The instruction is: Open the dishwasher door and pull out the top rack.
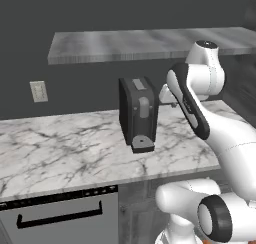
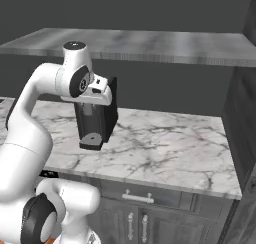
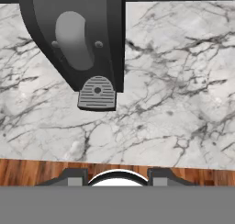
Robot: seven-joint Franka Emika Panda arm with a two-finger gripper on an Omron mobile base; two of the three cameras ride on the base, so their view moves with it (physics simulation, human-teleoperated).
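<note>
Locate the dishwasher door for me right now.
The dishwasher door sits closed at the lower left of the left base view, under the marble counter edge, left of the robot's base.

Your arm (image 1: 227, 138) has glossy white rounded segments, black rings at the joints, a black stripe along one link, and an orange trace near its base.

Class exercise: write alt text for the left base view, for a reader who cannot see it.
A white robot arm rises at right over a marble counter holding a black coffee machine. The dishwasher door, closed, sits below at lower left.
</note>
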